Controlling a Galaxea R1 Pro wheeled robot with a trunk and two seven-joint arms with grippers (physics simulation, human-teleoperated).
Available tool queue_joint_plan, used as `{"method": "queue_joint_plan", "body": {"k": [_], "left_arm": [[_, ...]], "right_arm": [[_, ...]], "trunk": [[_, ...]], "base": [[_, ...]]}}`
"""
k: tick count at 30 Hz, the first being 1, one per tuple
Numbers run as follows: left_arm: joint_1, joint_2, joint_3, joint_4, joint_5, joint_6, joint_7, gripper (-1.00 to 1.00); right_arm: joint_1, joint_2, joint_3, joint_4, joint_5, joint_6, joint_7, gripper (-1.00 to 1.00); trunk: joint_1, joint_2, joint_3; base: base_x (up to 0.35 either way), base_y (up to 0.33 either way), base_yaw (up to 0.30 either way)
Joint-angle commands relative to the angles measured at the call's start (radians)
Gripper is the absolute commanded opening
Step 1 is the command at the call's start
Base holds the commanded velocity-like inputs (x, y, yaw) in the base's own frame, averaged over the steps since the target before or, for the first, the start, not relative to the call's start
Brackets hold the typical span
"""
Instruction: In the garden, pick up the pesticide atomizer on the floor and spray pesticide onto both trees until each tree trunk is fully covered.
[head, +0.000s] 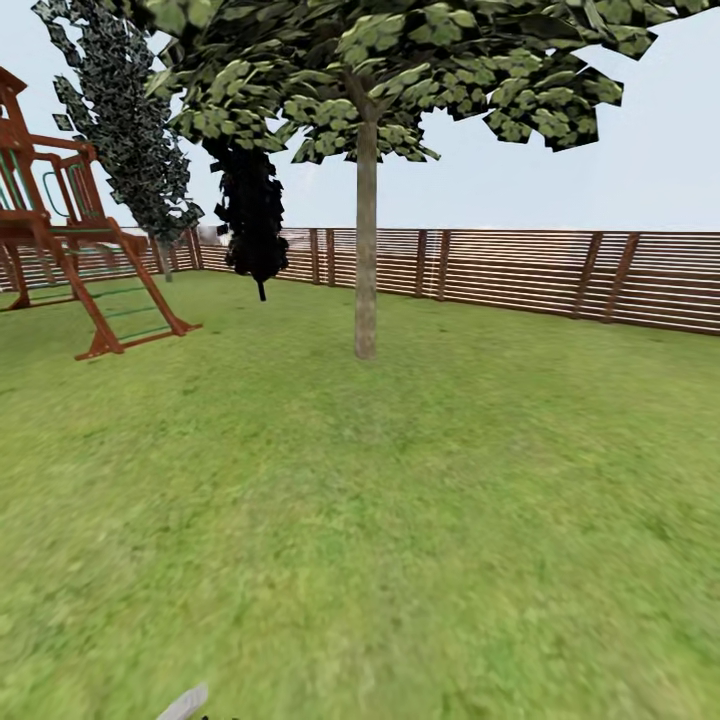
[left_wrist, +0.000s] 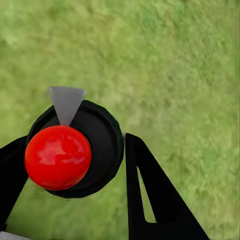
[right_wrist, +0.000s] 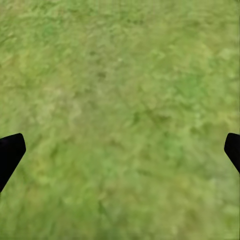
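Lawn (head: 420, 520) open to fence (head: 520, 270) (tree (head: 366, 250) between).

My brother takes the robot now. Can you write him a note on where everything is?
Left tool: shut on the pesticide atomizer, grey nozzle out over grass.
Right tool: open, empty, over the lawn.
One tree stands ahead, its tree trunk bare, no white specks visible on it.
Done: atomizer picked up.
Left: drive closer, spray this trunk fully, then find and cover the second tree.
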Motion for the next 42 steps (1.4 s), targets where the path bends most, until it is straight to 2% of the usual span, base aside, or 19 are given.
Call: {"method": "queue_joint_plan", "body": {"k": [1, 42], "left_arm": [[-0.001, 0.001, -0.008, 0.0, 0.01, -0.008, 0.001, -1.0], [-0.001, 0.001, -0.008, 0.0, 0.011, -0.008, 0.002, -1.0]], "right_arm": [[-0.001, 0.0, -0.003, 0.001, -0.011, -0.001, 0.009, 1.0], [-0.001, 0.0, -0.003, 0.001, -0.011, -0.001, 0.009, 1.0]], "trunk": [[0.001, -0.002, -0.002], [0.001, -0.002, -0.002]], "base": [[0.321, 0.0, 0.0], [0.321, 0.0, 0.0]]}}
